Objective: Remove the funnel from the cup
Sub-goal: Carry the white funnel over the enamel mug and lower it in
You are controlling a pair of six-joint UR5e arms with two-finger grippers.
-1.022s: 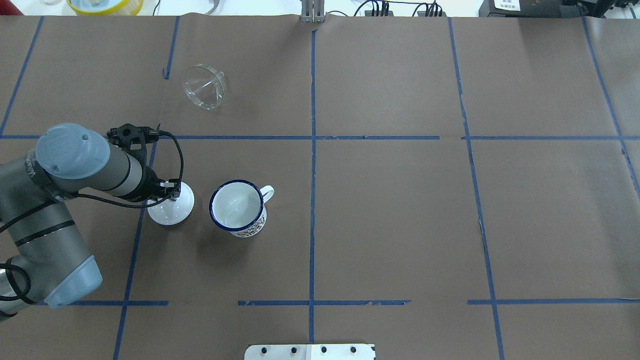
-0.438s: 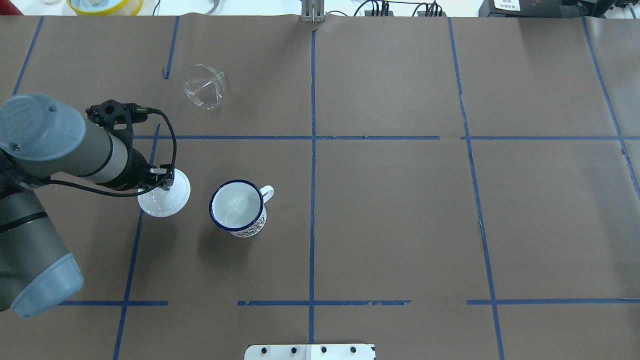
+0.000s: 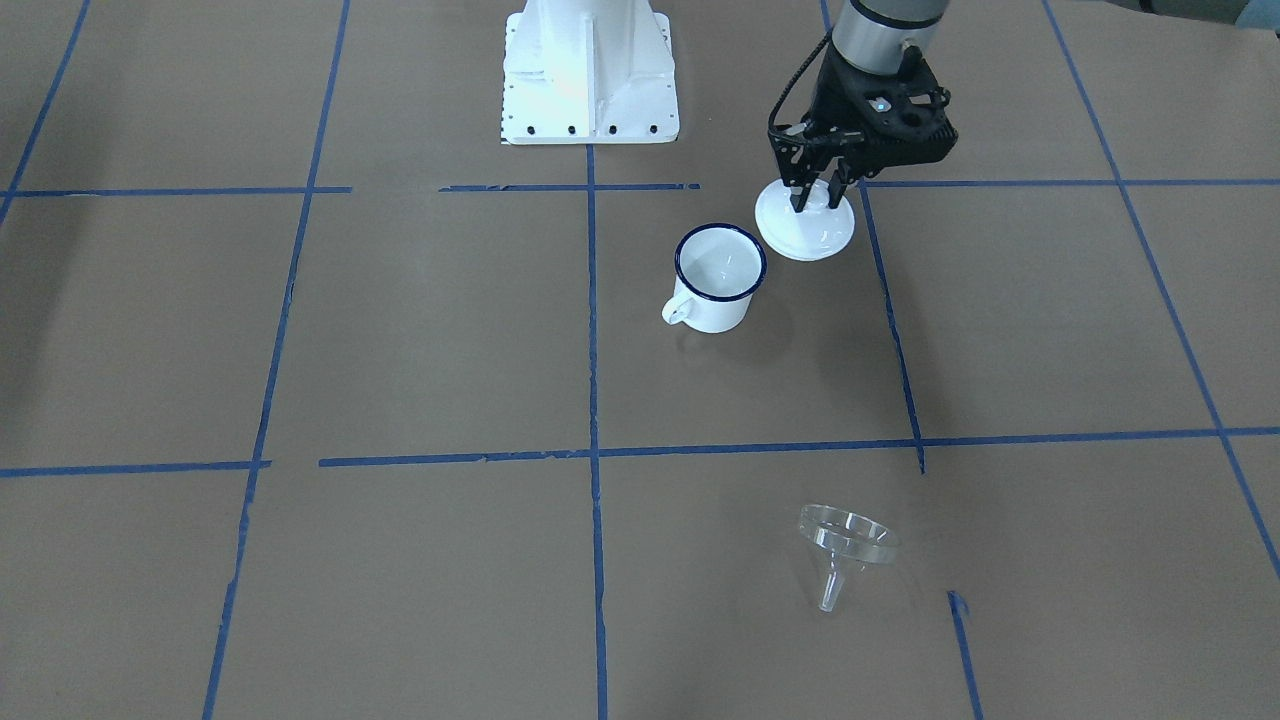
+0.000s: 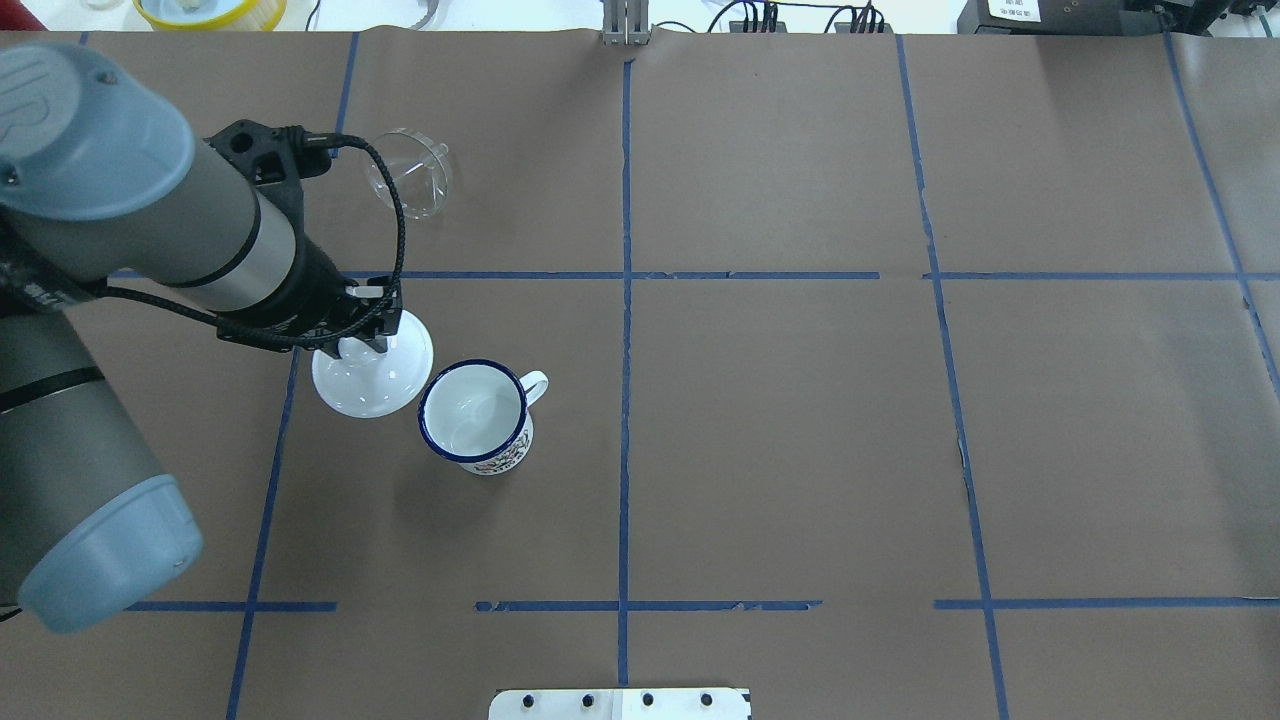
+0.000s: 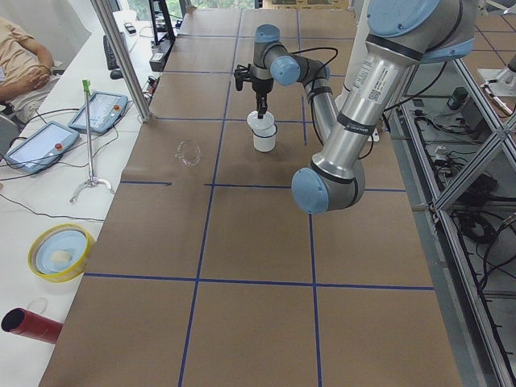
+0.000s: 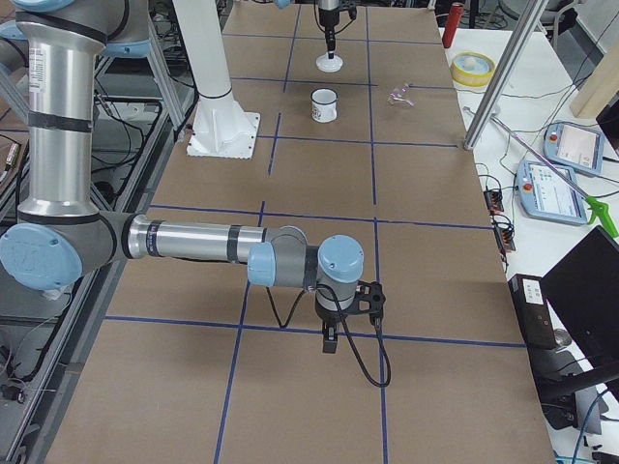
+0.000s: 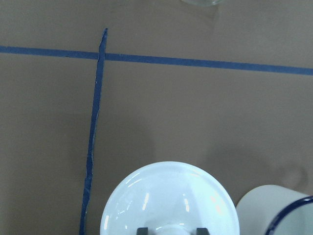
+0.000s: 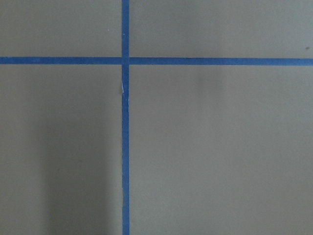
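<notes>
Since a moment ago the round white knobbed lid [image 4: 372, 378] has swung beside the blue-rimmed white enamel mug [image 4: 473, 415], its knob pinched by the left gripper [image 3: 817, 203]. With the clear plastic funnel [image 4: 408, 175] already out, well apart from the mug, keep the seemingly lifted lid level and off the rim.

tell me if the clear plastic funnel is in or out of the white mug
Out: the clear plastic funnel lies well apart from the blue-rimmed white enamel mug, whose inside is empty.
</notes>
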